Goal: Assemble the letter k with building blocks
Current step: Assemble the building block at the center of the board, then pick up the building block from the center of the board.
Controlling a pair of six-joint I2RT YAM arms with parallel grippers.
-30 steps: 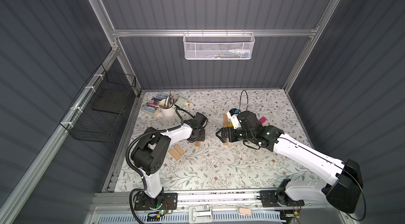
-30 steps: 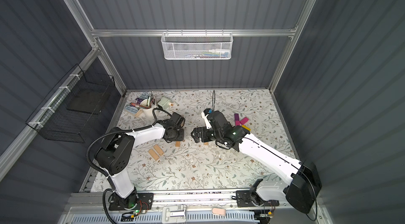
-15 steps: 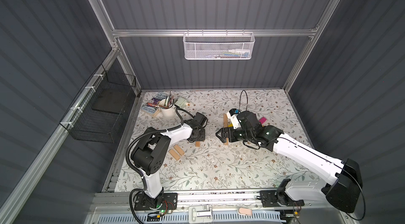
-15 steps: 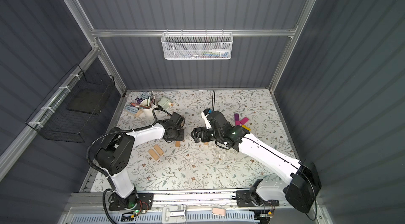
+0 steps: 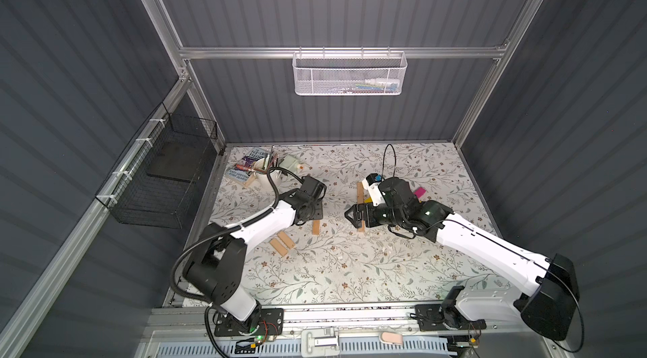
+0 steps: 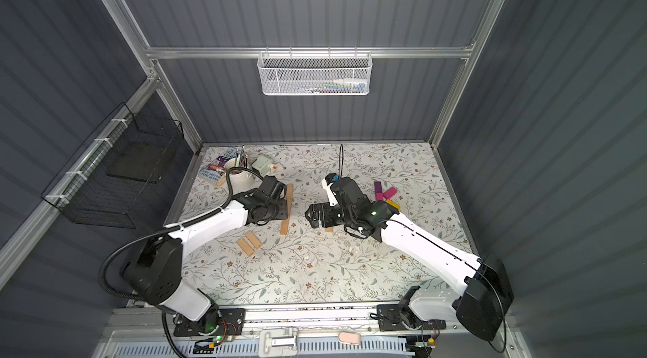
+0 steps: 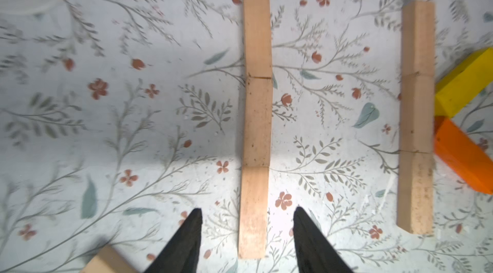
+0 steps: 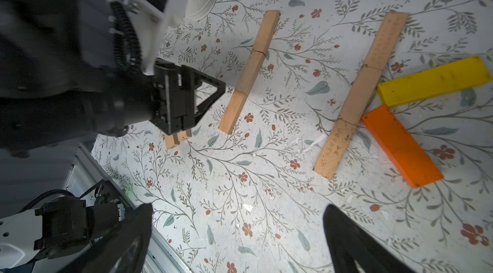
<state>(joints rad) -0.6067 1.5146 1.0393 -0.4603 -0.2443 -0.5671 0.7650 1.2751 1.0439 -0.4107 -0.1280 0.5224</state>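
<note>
Three tan building blocks lie end to end in a column (image 7: 256, 125) on the floral mat. My left gripper (image 7: 247, 210) is open, with one finger on each side of the column's near block and a gap on both sides. A second tan column (image 7: 416, 117) has a yellow block (image 7: 464, 82) and an orange block (image 7: 464, 157) slanting off its side. My right gripper (image 8: 239, 206) is open over bare mat, short of both columns (image 8: 248, 71). In both top views the two grippers face each other at mid-mat (image 5: 313, 212) (image 5: 352, 214).
Two loose tan blocks (image 5: 282, 243) lie beside the left arm. Purple (image 6: 377, 186) and pink (image 6: 389, 193) blocks lie behind the right arm. A white cup of brushes (image 5: 266, 172), books (image 5: 247, 165) and a small green box (image 5: 292, 163) fill the far left corner.
My left gripper's jaws have spread apart and now stand clear of the tan block between them. My left arm has risen, and my right arm has stayed where it was.
</note>
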